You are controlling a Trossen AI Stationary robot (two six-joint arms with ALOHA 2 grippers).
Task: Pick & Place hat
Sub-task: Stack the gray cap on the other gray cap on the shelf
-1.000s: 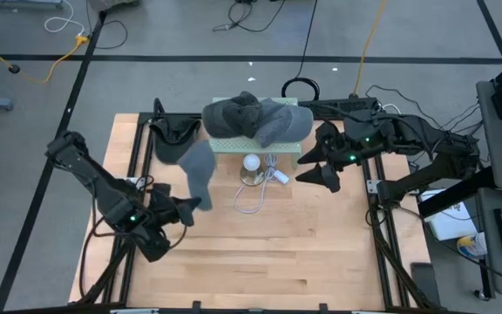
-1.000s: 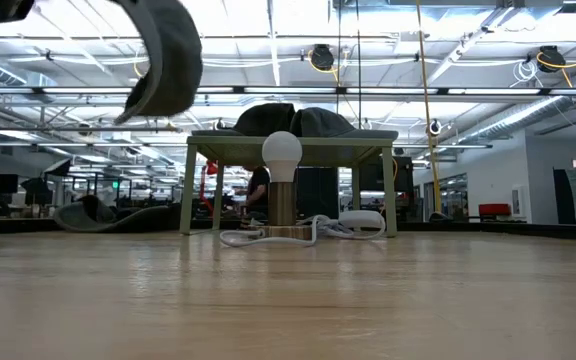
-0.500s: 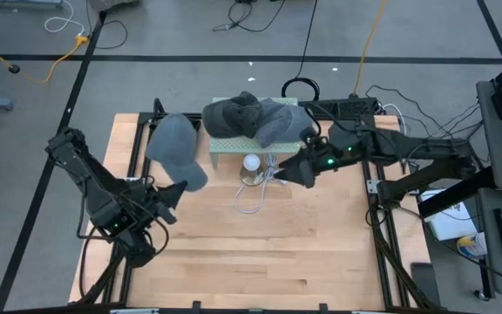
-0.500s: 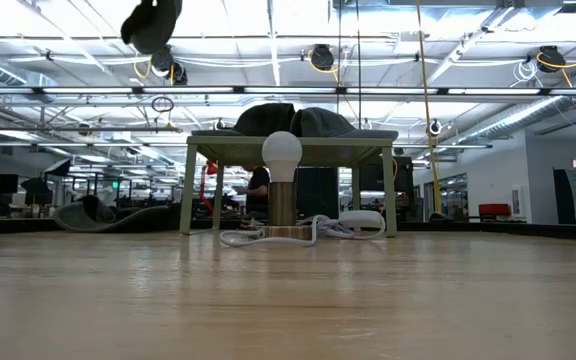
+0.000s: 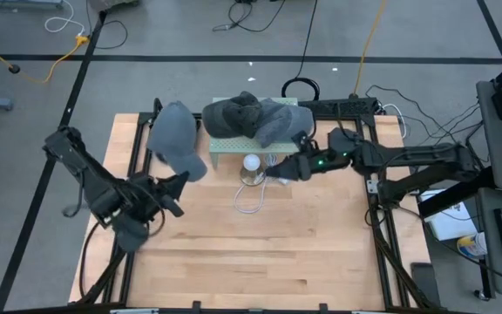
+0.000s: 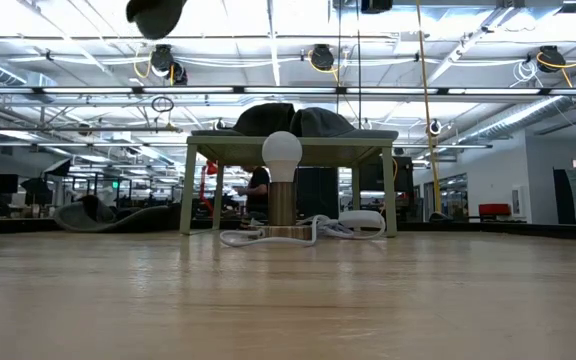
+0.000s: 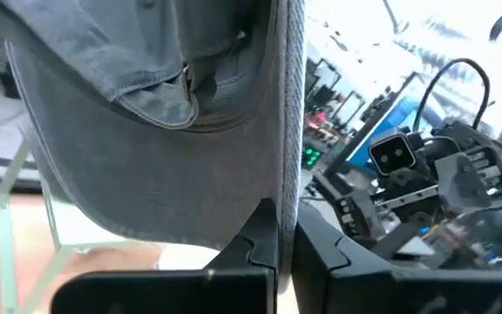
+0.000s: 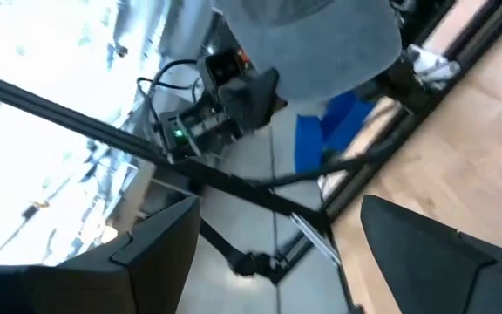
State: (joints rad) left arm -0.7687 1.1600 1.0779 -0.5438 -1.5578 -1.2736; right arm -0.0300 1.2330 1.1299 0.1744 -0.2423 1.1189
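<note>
A grey cap (image 5: 175,138) is up in the air over the table's far left part, held by my left gripper (image 5: 181,181), which is shut on it. The low view shows only its underside (image 6: 156,14) at the top of the picture. Two more grey hats (image 5: 255,120) lie piled on a small green stand (image 5: 225,146) at the far middle. My right gripper (image 5: 271,171) is open and hovers beside the lamp bulb (image 5: 251,163), just in front of the stand. In the right wrist view its fingers (image 8: 417,253) stand wide apart with nothing between them. My left gripper pinches the cap's brim by its edge (image 7: 288,196) between its two fingers (image 7: 255,249). The fingers slant up from the table's near-left side. The cap is lifted clear of the table and stands above and beyond the fingertips, with its inner band (image 7: 168,105) turned toward the wrist camera.
A bulb lamp (image 6: 281,158) on a wooden base, with a white cable (image 5: 253,199) and switch (image 6: 360,218), sits in front of the stand. Black frame rails (image 5: 136,148) run along the table's left and right sides. The near half of the wooden top (image 5: 260,262) is bare.
My left gripper has moved toward the table's far-left and swung the cap up. The cap hung low by the gripper a second ago and now stands high and farther back. My right gripper has travelled toward the table's left, from beside the stand to the lamp.
</note>
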